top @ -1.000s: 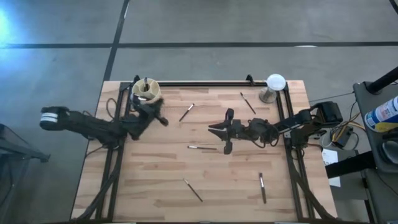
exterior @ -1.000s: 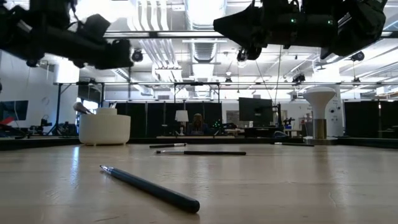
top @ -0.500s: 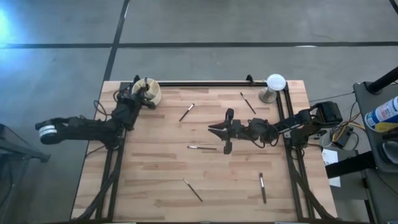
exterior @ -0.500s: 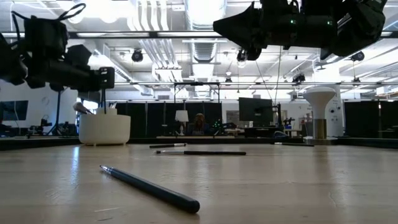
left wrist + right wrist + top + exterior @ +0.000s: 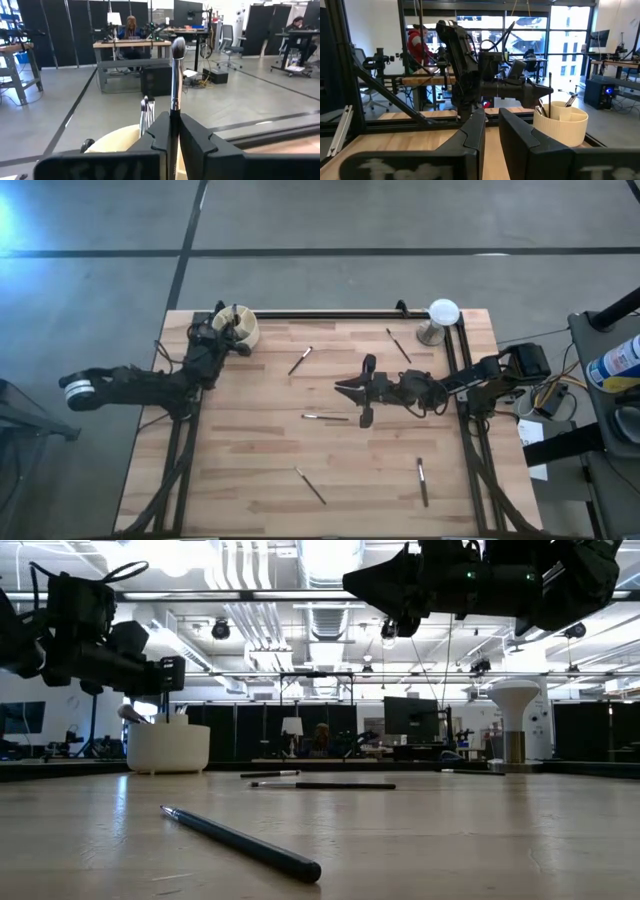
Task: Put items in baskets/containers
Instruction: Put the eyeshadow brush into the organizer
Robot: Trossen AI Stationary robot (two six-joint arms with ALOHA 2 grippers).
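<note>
The cream cup (image 5: 240, 326) stands at the table's far left corner with several brushes upright in it. My left gripper (image 5: 173, 120) is level just beside it, shut on an upright makeup brush with a fluffy dark head (image 5: 177, 47). In the low view this brush's handle (image 5: 165, 700) runs down to the cup's mouth (image 5: 168, 726). My right gripper (image 5: 343, 388) hovers over the table's middle with a narrow gap (image 5: 492, 125) and nothing in it. Loose brushes lie flat on the wood: (image 5: 300, 360), (image 5: 398, 345), (image 5: 325, 417). My left gripper pinches the brush's handle (image 5: 173, 107) between its two fingers, just below the metal collar under the head. The fingers come level from the table's near left side and lie across the handle. The brush stands upright, head up, over the cup; its lower end is hidden.
Two more brushes lie near the table's front edge (image 5: 310, 486), (image 5: 422, 482); the first shows close in the low view (image 5: 240, 842). A white dome on a metal stand (image 5: 440, 315) is at the far right corner. A black frame rail (image 5: 330, 313) runs along the far edge.
My left gripper has swung with its brush from over the table toward the far left corner and sunk a little, and it now stands at the cup. The brush now stands upright in the fingers. My right gripper has kept still.
</note>
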